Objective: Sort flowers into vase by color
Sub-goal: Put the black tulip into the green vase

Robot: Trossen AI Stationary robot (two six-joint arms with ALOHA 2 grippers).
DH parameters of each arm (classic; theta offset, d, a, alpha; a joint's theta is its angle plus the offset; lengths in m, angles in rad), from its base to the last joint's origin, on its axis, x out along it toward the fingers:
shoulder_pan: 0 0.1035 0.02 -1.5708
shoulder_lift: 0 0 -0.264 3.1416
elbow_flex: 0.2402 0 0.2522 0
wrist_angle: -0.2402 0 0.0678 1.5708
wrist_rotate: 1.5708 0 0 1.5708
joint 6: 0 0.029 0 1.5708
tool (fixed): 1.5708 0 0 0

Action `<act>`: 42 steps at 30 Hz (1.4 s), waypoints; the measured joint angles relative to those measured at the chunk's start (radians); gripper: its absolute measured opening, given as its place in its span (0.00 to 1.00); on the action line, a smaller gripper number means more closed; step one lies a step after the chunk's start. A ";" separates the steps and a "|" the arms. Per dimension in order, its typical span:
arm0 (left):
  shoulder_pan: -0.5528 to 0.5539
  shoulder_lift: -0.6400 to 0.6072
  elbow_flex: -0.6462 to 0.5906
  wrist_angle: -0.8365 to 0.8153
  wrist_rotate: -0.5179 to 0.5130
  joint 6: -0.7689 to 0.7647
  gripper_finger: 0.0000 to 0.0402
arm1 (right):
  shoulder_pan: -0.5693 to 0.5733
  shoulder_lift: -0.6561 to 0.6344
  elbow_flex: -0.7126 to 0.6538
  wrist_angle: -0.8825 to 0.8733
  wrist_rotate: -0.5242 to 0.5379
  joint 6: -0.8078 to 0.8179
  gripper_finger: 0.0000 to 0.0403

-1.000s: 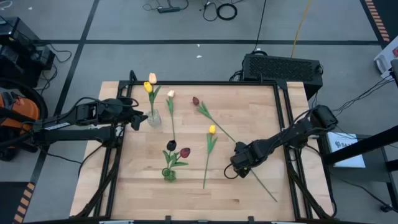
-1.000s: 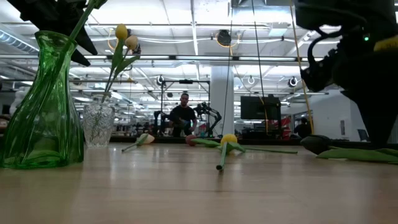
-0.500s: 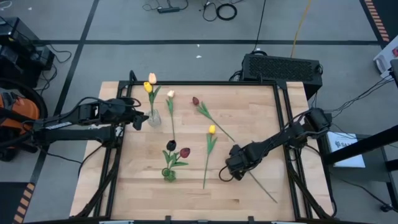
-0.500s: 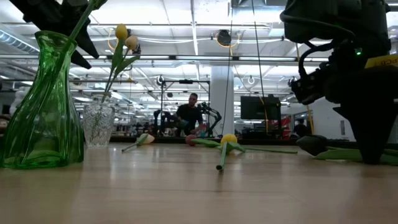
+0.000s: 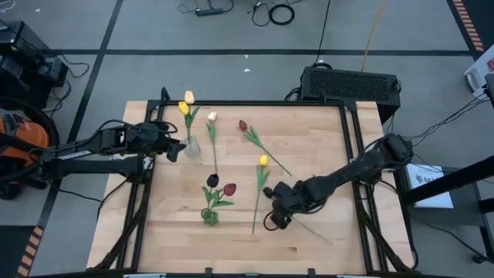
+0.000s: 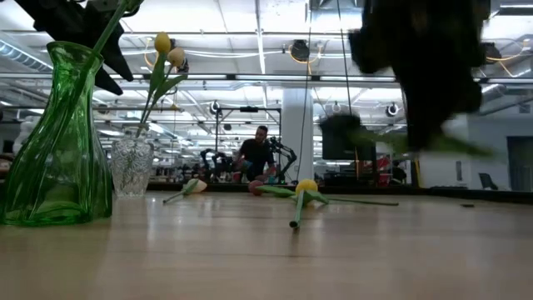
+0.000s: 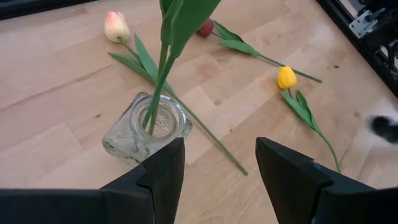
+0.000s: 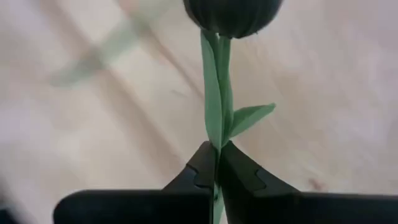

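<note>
My right gripper (image 5: 276, 213) hangs over the table's middle right, shut on a dark tulip (image 8: 233, 15). My left gripper (image 7: 217, 168) stands open next to the clear vase (image 5: 190, 146), which holds a yellow tulip (image 5: 184, 108) and a cream tulip (image 5: 189, 96). The green vase (image 5: 210, 217) near the front holds a dark tulip (image 5: 212, 180) and a red tulip (image 5: 229, 188). Three tulips lie flat on the wood: a peach one (image 5: 211, 116), a dark red one (image 5: 242, 124) and a yellow one (image 5: 262, 161). My right gripper pinches the dark tulip's green stem (image 8: 215, 134) between its two fingers, a little below a leaf (image 8: 249, 117). The stem runs on past the fingertips to the head. In the low view the blurred stem (image 6: 433, 143) hangs clear of the table under the gripper.
A black box (image 5: 351, 81) stands behind the table's far edge. Dark frame rails (image 5: 359, 147) run along both sides. The wood near the front edge (image 5: 231, 251) is bare. A person (image 6: 258, 154) sits in the room far beyond the table.
My right gripper has shut on the dark tulip's stem and gone up and toward the table's left edge. The tulip's head and leaf, which lay on the table at the right, are now lifted clear.
</note>
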 joint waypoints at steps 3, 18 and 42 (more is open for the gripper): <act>0.000 0.000 0.000 -0.001 0.001 0.001 0.51 | 0.026 -0.032 0.100 0.074 0.080 -0.038 0.01; 0.000 0.000 0.000 -0.004 0.011 0.001 0.51 | 0.150 -0.019 0.451 0.656 0.546 -0.756 0.00; 0.000 0.000 0.000 -0.025 0.030 0.008 0.51 | 0.063 0.304 0.451 1.436 0.635 -1.085 0.00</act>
